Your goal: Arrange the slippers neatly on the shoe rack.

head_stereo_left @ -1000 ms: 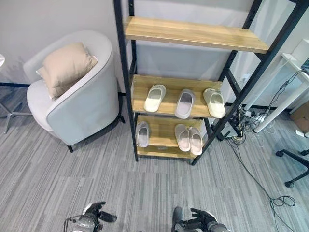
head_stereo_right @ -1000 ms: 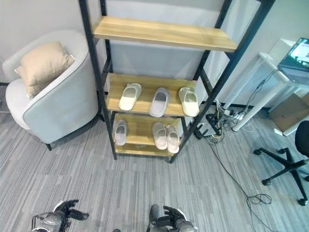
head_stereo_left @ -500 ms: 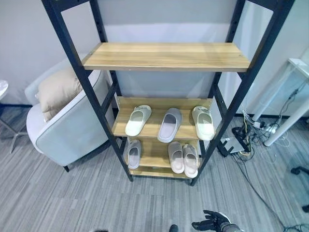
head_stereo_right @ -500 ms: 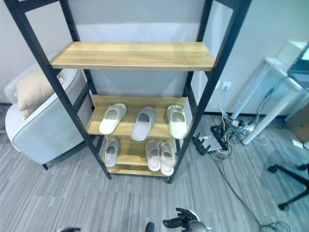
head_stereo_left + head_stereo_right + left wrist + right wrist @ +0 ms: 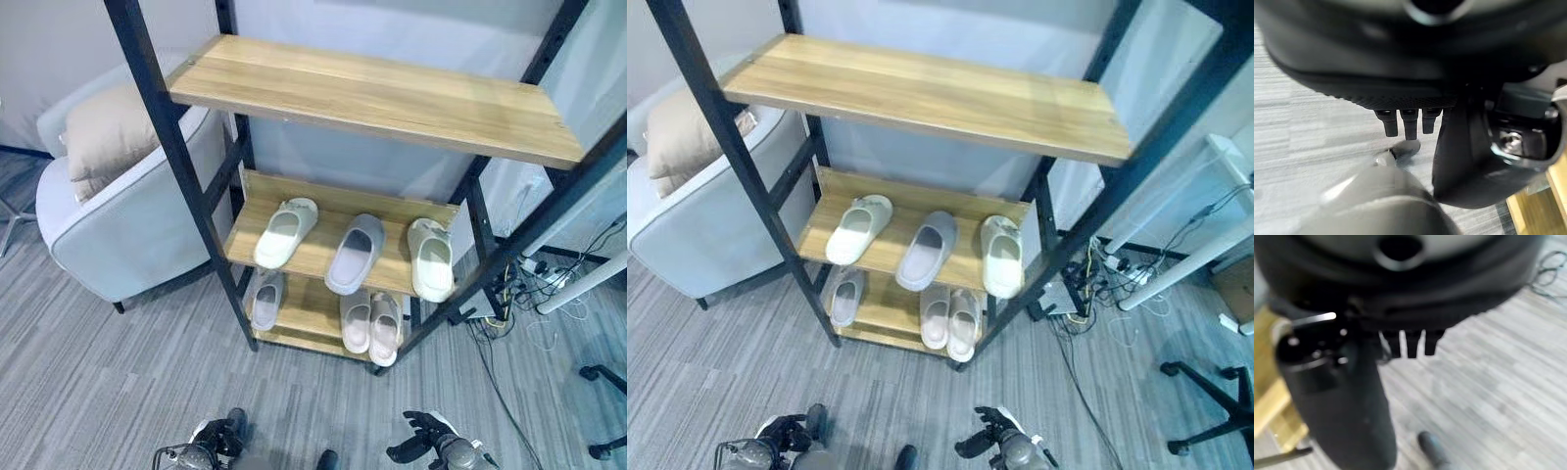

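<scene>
Foam-like, by their matte moulded look, are the slippers I must tidy — a judgement, not a measurement. The shoe rack (image 5: 176, 166) stands ahead of me, black uprights with wooden shelves. On its middle shelf lie three singles, well apart: a cream slipper (image 5: 285, 232) angled toward the armchair (image 5: 137, 235), a grey slipper (image 5: 356, 254) tilted the same way, and a second cream slipper (image 5: 430, 259) near the right upright, roughly straight. On the bottom shelf a lone grey slipper (image 5: 265, 300) sits at the left, and a pale pair (image 5: 371, 324) lies side by side, touching, at the right. The top shelf carries nothing.

My left hand (image 5: 223, 437) and right hand (image 5: 423, 443) hang low over the carpet, well short of the rack; in the wrist views each shows relaxed, uncurled fingers holding nothing.

I expect these slippers to be light, springy and somewhat slick — unlikely to break, likely to skid on the wood if pushed. My preferred hold would be across the closed upper band, thumb under the strap, which should keep the sole level while I turn each one square.
</scene>
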`<state>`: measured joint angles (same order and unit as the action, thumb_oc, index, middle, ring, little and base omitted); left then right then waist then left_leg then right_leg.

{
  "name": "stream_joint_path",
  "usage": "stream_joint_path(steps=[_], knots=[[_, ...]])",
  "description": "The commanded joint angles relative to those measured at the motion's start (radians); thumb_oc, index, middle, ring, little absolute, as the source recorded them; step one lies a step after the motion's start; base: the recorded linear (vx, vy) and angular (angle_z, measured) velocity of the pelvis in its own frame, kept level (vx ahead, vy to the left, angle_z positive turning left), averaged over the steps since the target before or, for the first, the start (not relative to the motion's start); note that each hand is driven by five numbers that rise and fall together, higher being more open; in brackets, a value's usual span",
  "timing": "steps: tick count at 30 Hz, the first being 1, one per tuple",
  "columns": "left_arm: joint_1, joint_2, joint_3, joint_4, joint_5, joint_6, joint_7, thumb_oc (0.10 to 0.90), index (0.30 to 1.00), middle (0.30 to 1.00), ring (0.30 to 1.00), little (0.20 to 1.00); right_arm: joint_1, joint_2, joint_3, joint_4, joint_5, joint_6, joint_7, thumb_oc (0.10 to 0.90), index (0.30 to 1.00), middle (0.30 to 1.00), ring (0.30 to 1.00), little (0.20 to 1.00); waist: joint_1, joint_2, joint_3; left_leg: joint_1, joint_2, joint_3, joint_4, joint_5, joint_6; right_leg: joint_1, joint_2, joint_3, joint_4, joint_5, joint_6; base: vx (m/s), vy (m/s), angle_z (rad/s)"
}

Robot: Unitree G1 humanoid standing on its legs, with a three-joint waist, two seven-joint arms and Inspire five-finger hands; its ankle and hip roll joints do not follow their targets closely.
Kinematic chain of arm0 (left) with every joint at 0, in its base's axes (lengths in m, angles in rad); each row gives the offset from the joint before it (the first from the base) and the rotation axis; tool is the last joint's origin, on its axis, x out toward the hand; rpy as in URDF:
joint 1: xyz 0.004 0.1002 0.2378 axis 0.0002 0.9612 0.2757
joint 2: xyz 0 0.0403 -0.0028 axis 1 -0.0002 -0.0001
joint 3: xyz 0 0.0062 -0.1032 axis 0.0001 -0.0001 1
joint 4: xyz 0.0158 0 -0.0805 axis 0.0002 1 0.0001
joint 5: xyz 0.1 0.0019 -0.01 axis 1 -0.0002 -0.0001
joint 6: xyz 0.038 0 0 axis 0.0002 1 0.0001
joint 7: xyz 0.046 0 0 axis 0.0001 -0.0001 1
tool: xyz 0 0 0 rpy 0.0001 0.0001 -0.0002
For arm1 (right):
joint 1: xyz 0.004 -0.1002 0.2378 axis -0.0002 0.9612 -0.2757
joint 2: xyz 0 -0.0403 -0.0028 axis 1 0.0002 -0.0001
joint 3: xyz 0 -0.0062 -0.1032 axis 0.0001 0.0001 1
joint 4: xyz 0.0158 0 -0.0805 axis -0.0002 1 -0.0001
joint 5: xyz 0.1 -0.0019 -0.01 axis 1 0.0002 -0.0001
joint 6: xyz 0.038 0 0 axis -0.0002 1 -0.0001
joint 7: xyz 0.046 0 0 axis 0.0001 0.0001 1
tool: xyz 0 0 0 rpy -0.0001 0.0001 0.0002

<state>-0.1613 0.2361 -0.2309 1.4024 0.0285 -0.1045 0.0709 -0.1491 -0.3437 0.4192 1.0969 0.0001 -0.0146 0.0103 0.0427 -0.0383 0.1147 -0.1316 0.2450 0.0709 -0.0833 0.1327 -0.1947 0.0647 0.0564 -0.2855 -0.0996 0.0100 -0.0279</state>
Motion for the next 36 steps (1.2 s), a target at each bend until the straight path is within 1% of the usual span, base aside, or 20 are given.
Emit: stream_joint_path(steps=[1, 2, 3, 4, 6, 7, 8, 10, 12, 13, 15, 20, 23, 25, 27, 29, 31, 32, 34, 36], knots=[[0.087, 0.045, 0.039, 0.066, 0.047, 0.009, -0.013, 0.8, 0.9, 0.9, 0.9, 0.9, 0.055, -0.089, -0.077, -0.29, 0.0, -0.128, -0.024, 0.8, 0.9, 0.9, 0.9, 0.9, 0.001, -0.08, -0.017, -0.006, -0.06, 0.017, 0.016, -0.031, 0.104, 0.053, -0.218, 0.088, 0.065, -0.097, 0.156, 0.1, 0.402, -0.4], [0.088, 0.048, 0.05, 0.073, 0.052, 0.008, -0.003, 0.8, 0.9, 0.9, 0.9, 0.9, 0.1, -0.082, -0.096, -0.333, -0.009, -0.144, -0.037, 0.8, 0.9, 0.9, 0.9, 0.9, -0.012, -0.09, -0.012, 0.009, -0.075, 0.045, 0.026, -0.054, 0.119, 0.035, -0.246, 0.106, 0.082, -0.076, 0.173, 0.05, 0.269, -0.4], [0.088, 0.048, 0.05, 0.073, 0.052, 0.008, -0.003, 0.8, 0.9, 0.9, 0.9, 0.9, 0.1, -0.082, -0.096, -0.333, -0.009, -0.144, -0.037, 0.8, 0.9, 0.9, 0.9, 0.9, -0.011, -0.09, -0.015, 0.005, -0.074, 0.045, 0.027, -0.053, 0.119, 0.032, -0.246, 0.107, 0.082, -0.075, 0.173, 0.03, 0.35, -0.6], [0.077, 0.059, 0.058, 0.06, 0.054, 0.006, 0.008, 0.8, 0.9, 0.9, 0.9, 0.9, 0.114, -0.066, -0.105, -0.378, -0.042, -0.151, -0.051, 0.8, 0.9, 0.9, 0.9, 0.9, -0.024, -0.096, -0.013, 0.015, -0.1, 0.08, 0.045, -0.087, 0.143, -0.007, -0.293, 0.107, 0.12, -0.028, 0.198, 0.02, 0.326, -0.7], [0.059, 0.081, 0.074, 0.036, 0.037, 0.005, 0.019, 0.8, 0.9, 0.9, 0.9, 0.9, 0.128, -0.077, -0.126, -0.48, -0.103, -0.152, -0.082, 0.8, 0.9, 0.9, 0.9, 0.9, -0.034, -0.098, -0.006, 0.019, -0.122, 0.095, 0.056, -0.108, 0.165, -0.046, -0.321, 0.116, 0.185, 0.006, 0.204, 0.03, 0.3, -0.51], [0.059, 0.081, 0.073, 0.035, 0.037, 0.006, 0.018, 0.8, 0.9, 0.9, 0.9, 0.9, 0.129, -0.077, -0.126, -0.482, -0.104, -0.151, -0.082, 0.8, 0.9, 0.9, 0.9, 0.9, -0.033, -0.098, -0.006, 0.019, -0.122, 0.096, 0.056, -0.108, 0.166, -0.048, -0.322, 0.117, 0.187, 0.005, 0.204, 0.07, 0.243, -0.27], [0.048, 0.104, 0.102, 0.012, 0.017, -0.001, 0.029, 0.8, 0.9, 0.9, 0.9, 0.9, 0.18, -0.118, -0.188, -0.667, -0.198, -0.157, -0.137, 0.8, 0.9, 0.9, 0.9, 0.9, -0.055, -0.094, -0.002, 0.048, -0.14, 0.101, 0.044, -0.124, 0.178, -0.07, -0.315, 0.135, 0.215, 0.02, 0.196, 0.11, 0.227, -0.08], [0.04, 0.122, 0.13, -0.002, 0.001, -0.015, 0.041, 0.8, 0.9, 0.9, 0.9, 0.9, 0.292, -0.154, -0.284, -0.91, -0.259, -0.183, -0.16, 0.8, 0.9, 0.9, 0.9, 0.9, -0.085, -0.085, -0.001, 0.074, -0.155, 0.1, 0.03, -0.134, 0.186, -0.106, -0.278, 0.151, 0.197, 0.006, 0.182, 0.13, 0.221, 0.06], [0.038, 0.123, 0.144, -0.008, -0.007, -0.027, 0.041, 0.8, 0.9, 0.9, 0.9, 0.9, 0.36, -0.156, -0.338, -1.044, -0.273, -0.207, -0.165, 0.8, 0.9, 0.9, 0.9, 0.9, -0.104, -0.079, 0.0, 0.077, -0.165, 0.099, 0.028, -0.136, 0.192, -0.13, -0.257, 0.154, 0.168, 0.0, 0.182, 0.06, 0.097, -0.02], [0.039, 0.122, 0.142, -0.008, -0.007, -0.027, 0.041, 0.8, 0.9, 0.9, 0.9, 0.9, 0.367, -0.157, -0.342, -1.053, -0.273, -0.204, -0.162, 0.8, 0.9, 0.9, 0.9, 0.9, -0.103, -0.078, -0.001, 0.078, -0.164, 0.098, 0.028, -0.137, 0.191, -0.129, -0.256, 0.153, 0.168, -0.001, 0.181, 0.07, 0.081, -0.07], [0.045, 0.104, 0.154, -0.011, -0.013, -0.036, 0.029, 0.8, 0.9, 0.9, 0.9, 0.9, 0.437, -0.157, -0.403, -1.211, -0.284, -0.228, -0.157, 0.8, 0.9, 0.9, 0.9, 0.9, -0.119, -0.078, -0.006, 0.086, -0.182, 0.086, 0.027, -0.146, 0.199, -0.115, -0.243, 0.164, 0.117, 0.008, 0.195, 0.08, 0.046, 0.11], [0.088, 0.067, 0.17, 0.007, -0.009, -0.036, 0.003, 0.8, 0.9, 0.9, 0.9, 0.9, 0.419, -0.196, -0.463, -1.366, -0.333, -0.246, -0.171, 0.8, 0.9, 0.9, 0.9, 0.9, -0.107, -0.081, -0.039, 0.103, -0.189, 0.087, -0.002, -0.15, 0.197, -0.089, -0.245, 0.166, 0.054, 0.029, 0.204, 0.06, -0.004, 0.15], [0.103, 0.049, 0.158, 0.013, 0.01, -0.034, -0.006, 0.8, 0.9, 0.9, 0.9, 0.9, 0.38, -0.223, -0.471, -1.354, -0.344, -0.24, -0.18, 0.8, 0.9, 0.9, 0.9, 0.9, -0.098, -0.082, -0.051, 0.105, -0.188, 0.083, -0.004, -0.153, 0.195, -0.076, -0.245, 0.156, 0.03, 0.033, 0.204, 0.05, -0.024, -0.03], [0.129, 0.023, 0.12, 0.016, 0.04, -0.03, -0.013, 0.8, 0.9, 0.9, 0.9, 0.9, 0.271, -0.252, -0.467, -1.258, -0.332, -0.224, -0.215, 0.8, 0.9, 0.9, 0.9, 0.9, -0.076, -0.081, -0.061, 0.104, -0.188, 0.078, -0.004, -0.153, 0.191, -0.063, -0.248, 0.129, 0.013, 0.038, 0.206, 0.06, -0.034, 0.01], [0.132, 0.02, 0.117, 0.018, 0.043, -0.029, -0.015, 0.8, 0.9, 0.9, 0.9, 0.9, 0.225, -0.265, -0.457, -1.217, -0.335, -0.22, -0.235, 0.8, 0.9, 0.9, 0.9, 0.9, -0.072, -0.081, -0.062, 0.102, -0.187, 0.076, -0.004, -0.153, 0.19, -0.061, -0.248, 0.125, 0.012, 0.035, 0.206, 0.04, -0.024, 0.05], [0.138, 0.02, 0.096, 0.019, 0.065, -0.028, -0.019, 0.8, 0.9, 0.9, 0.9, 0.9, 0.121, -0.329, -0.454, -1.092, -0.398, -0.188, -0.295, 0.8, 0.9, 0.9, 0.9, 0.9, -0.053, -0.081, -0.064, 0.1, -0.186, 0.068, -0.004, -0.152, 0.182, -0.055, -0.248, 0.111, 0.012, 0.03, 0.205, 0.07, -0.038, 0.08], [0.136, 0.02, 0.09, 0.018, 0.08, -0.028, -0.019, 0.8, 0.9, 0.9, 0.9, 0.9, 0.103, -0.349, -0.454, -1.062, -0.416, -0.186, -0.305, 0.8, 0.9, 0.9, 0.9, 0.9, -0.051, -0.08, -0.063, 0.099, -0.185, 0.065, -0.004, -0.154, 0.181, -0.054, -0.248, 0.105, 0.012, 0.027, 0.205, 0.05, -0.026, 0.11], [0.13, 0.027, 0.058, 0.013, 0.098, -0.032, -0.017, 0.8, 0.9, 0.9, 0.9, 0.9, 0.011, -0.368, -0.409, -0.922, -0.374, -0.178, -0.323, 0.8, 0.9, 0.9, 0.9, 0.9, -0.038, -0.08, -0.065, 0.1, -0.185, 0.061, -0.004, -0.153, 0.178, -0.052, -0.25, 0.095, 0.012, 0.027, 0.204, 0.06, -0.025, 0.16], [0.115, 0.049, 0.044, 0.017, 0.091, -0.031, -0.011, 0.8, 0.9, 0.9, 0.9, 0.9, -0.103, -0.379, -0.34, -0.802, -0.274, -0.185, -0.318, 0.8, 0.9, 0.9, 0.9, 0.9, -0.023, -0.08, -0.061, 0.1, -0.186, 0.058, -0.004, -0.152, 0.174, -0.05, -0.251, 0.09, 0.012, 0.025, 0.202, 0.07, -0.022, 0.16], [0.114, 0.056, 0.051, 0.019, 0.083, -0.03, -0.01, 0.8, 0.9, 0.9, 0.9, 0.9, -0.129, -0.39, -0.323, -0.777, -0.266, -0.186, -0.316, 0.8, 0.9, 0.9, 0.9, 0.9, -0.02, -0.08, -0.061, 0.101, -0.186, 0.057, -0.004, -0.153, 0.173, -0.048, -0.252, 0.088, 0.012, 0.023, 0.202, 0.04, -0.007, 0.1]])
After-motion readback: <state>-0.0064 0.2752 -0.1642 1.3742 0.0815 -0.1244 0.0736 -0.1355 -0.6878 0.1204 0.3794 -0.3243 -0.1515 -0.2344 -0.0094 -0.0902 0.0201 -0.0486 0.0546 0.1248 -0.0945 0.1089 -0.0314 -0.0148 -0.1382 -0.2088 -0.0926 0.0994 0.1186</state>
